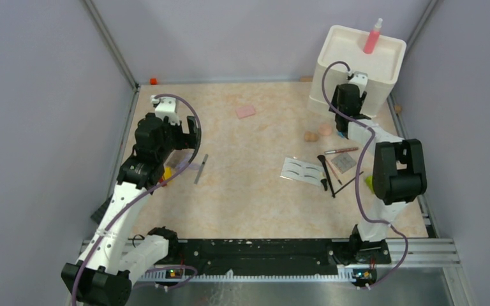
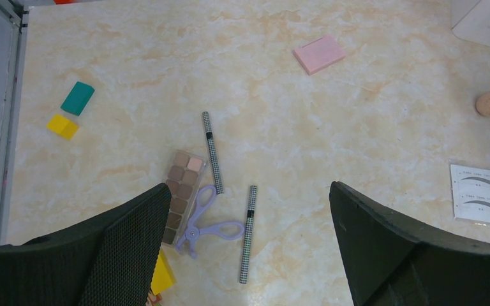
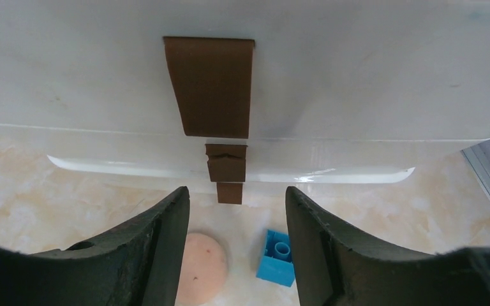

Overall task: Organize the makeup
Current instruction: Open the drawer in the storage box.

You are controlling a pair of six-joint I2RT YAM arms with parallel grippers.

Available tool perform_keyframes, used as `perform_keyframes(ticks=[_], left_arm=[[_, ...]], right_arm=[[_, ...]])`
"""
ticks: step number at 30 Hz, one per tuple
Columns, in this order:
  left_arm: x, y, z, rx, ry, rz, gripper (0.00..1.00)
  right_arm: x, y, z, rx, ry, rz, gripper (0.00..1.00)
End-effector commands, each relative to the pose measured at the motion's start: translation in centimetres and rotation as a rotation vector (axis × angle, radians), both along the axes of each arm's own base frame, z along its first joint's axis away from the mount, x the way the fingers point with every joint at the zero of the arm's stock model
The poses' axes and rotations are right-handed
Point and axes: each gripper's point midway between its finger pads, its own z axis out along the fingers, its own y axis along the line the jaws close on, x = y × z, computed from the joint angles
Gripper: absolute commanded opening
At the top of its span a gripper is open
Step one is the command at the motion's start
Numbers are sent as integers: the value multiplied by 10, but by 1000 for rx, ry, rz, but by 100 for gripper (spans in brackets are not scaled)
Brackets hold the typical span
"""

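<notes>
Spray bottle [image 1: 372, 37] on top of white drawer unit: seen from overhead view only.

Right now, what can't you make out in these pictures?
Eyeshadow palette: left wrist view, lower end behind the left pincer.
Eyebrow card: left wrist view, cut by the right edge.
Peach sponge: right wrist view, partly behind the left pincer.
Yellow item: top view, mostly under the right arm.
</notes>
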Motion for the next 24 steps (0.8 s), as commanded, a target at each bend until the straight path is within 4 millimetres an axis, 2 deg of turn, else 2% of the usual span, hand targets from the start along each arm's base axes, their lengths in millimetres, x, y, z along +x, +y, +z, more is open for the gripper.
perform_keyframes(ticks=[1,8,15,24], left_arm=[[5,-1,11,-13,-47,-5,99],[5,-1,12,-12,-49,-8,99],[5,-2,11,-10,-47,-10,99],[5,-2,10,-9,-45,-10,99]], right_arm=[[19,-6,24,-1,-97,-8,55],[26,-12,20,-5,-91,-4,47],[31,-16,19,-2,-95,0,46],[38,-15,27,15,-121,9,44]])
